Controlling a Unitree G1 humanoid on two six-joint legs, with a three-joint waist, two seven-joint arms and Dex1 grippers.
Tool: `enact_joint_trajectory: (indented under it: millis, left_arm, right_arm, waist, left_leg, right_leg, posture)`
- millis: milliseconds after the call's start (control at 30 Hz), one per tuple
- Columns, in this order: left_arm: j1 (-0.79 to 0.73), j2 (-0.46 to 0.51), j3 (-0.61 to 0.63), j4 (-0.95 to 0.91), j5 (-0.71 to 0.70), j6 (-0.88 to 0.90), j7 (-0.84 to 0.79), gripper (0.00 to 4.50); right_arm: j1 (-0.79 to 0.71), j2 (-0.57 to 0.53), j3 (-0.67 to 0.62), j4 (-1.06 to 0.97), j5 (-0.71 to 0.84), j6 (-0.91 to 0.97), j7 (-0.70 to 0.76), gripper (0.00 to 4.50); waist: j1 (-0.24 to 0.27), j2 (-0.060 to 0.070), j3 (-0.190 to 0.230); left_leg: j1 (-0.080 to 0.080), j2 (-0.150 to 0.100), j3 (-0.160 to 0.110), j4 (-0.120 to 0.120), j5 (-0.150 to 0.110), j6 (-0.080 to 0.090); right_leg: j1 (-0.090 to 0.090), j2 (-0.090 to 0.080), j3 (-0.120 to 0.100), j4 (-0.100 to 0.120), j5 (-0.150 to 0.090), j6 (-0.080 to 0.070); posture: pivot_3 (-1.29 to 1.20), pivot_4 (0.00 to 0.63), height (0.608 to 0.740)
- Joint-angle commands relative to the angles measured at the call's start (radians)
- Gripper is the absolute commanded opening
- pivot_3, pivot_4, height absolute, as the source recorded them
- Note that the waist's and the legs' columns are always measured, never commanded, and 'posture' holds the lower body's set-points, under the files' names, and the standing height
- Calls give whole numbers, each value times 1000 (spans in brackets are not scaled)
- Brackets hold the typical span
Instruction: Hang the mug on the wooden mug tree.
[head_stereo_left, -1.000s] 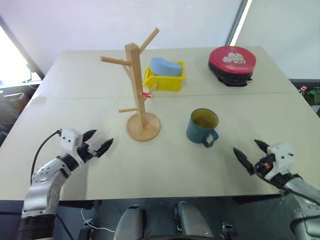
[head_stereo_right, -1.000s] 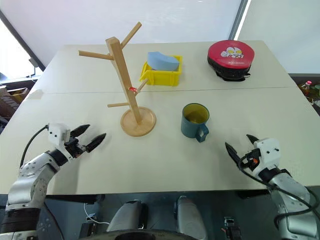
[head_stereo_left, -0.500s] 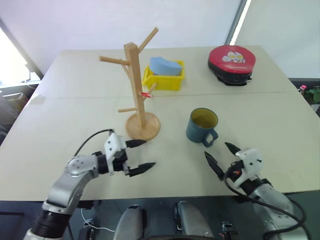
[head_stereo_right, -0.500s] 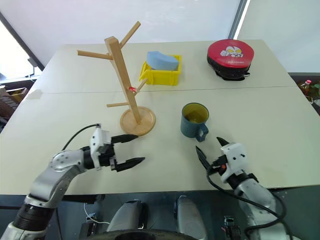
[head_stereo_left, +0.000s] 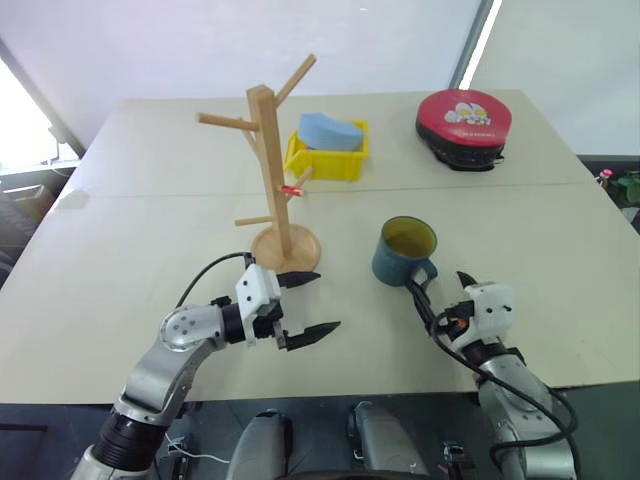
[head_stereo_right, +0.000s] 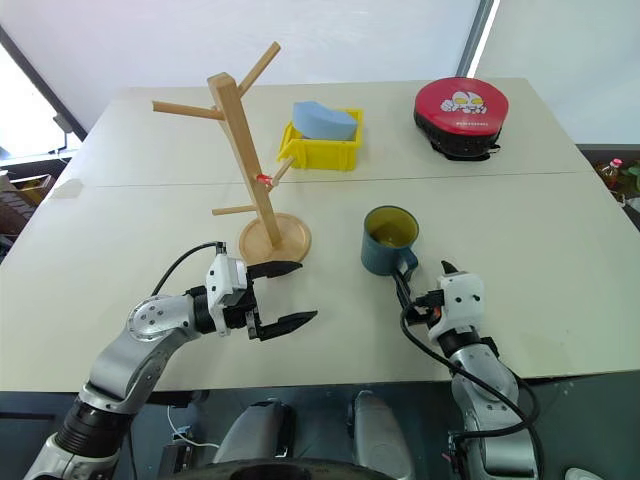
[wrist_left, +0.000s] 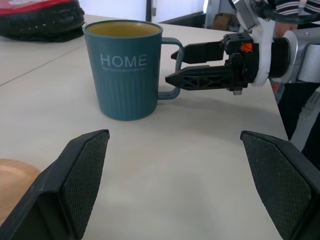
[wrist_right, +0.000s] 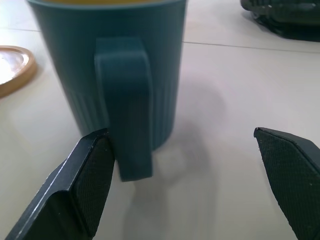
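Likely handles as a stiff, hard, smooth-walled mug (head_stereo_left: 405, 250): light enough for one gripper, prone to slip on a pinch across the body, liable to chip if knocked against a peg. Best taken by the rim or wall opposite the handle (wrist_right: 127, 110), leaving the loop free for a peg.

Stands upright on the table (head_stereo_left: 150, 200), to the right of the wooden mug tree (head_stereo_left: 272, 170) and apart from its disc base, handle turned toward the right arm.

Right gripper (head_stereo_left: 438, 288) spread wide, empty, the handle between its fingers; left gripper (head_stereo_left: 328, 300) likewise spread and empty, near the tree's base.

From the left wrist: "HOME" lettering, ribbed wall, right gripper level with the loop. From the right wrist: handle edge-on, one finger close beside it, contact impossible to tell. From the head: peg layout and spacing.
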Motion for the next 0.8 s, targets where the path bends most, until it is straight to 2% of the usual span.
enact_joint_trajectory:
  millis: [33,233,267,333,400,533,567,700,800]
  left_arm:
    - [-12,-6,0,-22,1,-22,6,4500]
    - [-7,-12,1,-17,4,-29,6,4500]
    - [-7,-12,1,-16,5,-31,6,4500]
    - [-7,-13,1,-12,9,-37,6,4500]
    - [-6,-12,2,-6,14,-46,7,4500]
    - [-1,-7,20,10,19,-64,13,4500]
    - [-1,-6,23,13,19,-67,14,4500]
    - [1,-3,34,10,9,-70,14,4500]
    - [1,-1,49,9,1,-66,19,4500]
  right_arm:
    - [-31,2,-28,19,-9,-22,-25,4422]
    - [-95,15,-13,94,-9,-36,-31,4422]
    - [-103,20,-13,105,-5,-40,-31,4190]
    - [-115,28,-12,122,-1,-45,-29,3606]
    - [-120,30,-9,133,-1,-52,-24,2618]
    - [-126,35,-9,137,19,-63,-4,360]
    - [-127,35,-9,136,24,-64,1,23]
    - [-128,24,-2,117,20,-70,16,23]
    - [-130,-38,43,87,-70,-76,35,23]
  waist:
    - [0,0,0]
    - [-2,0,0]
    - [-2,0,0]
    - [-2,0,0]
    - [-2,0,0]
    - [-1,0,0]
    - [-2,0,0]
    - [-2,0,0]
    - [-2,0,0]
  left_leg:
    - [0,0,0,0,0,0]
    - [1,0,0,0,0,0]
    - [1,0,0,0,0,0]
    - [1,0,0,0,0,0]
    - [1,0,0,0,0,0]
    - [1,0,0,0,0,0]
    - [1,0,0,0,0,0]
    - [1,0,0,0,0,0]
    - [1,0,0,0,0,0]
  right_leg:
    - [0,0,0,0,0,0]
    - [1,1,0,0,0,0]
    - [1,1,0,0,0,1]
    - [1,1,0,0,0,1]
    - [1,1,0,0,0,1]
    - [1,1,0,0,0,1]
    - [1,1,0,0,1,1]
    - [1,1,0,0,1,1]
    - [1,1,0,0,1,1]
  posture:
    - [0,150,740]
    - [0,150,740]
    - [0,150,740]
    - [0,150,740]
    - [0,150,740]
    - [0,150,740]
    - [0,150,740]
    - [0,150,740]
    - [0,150,740]
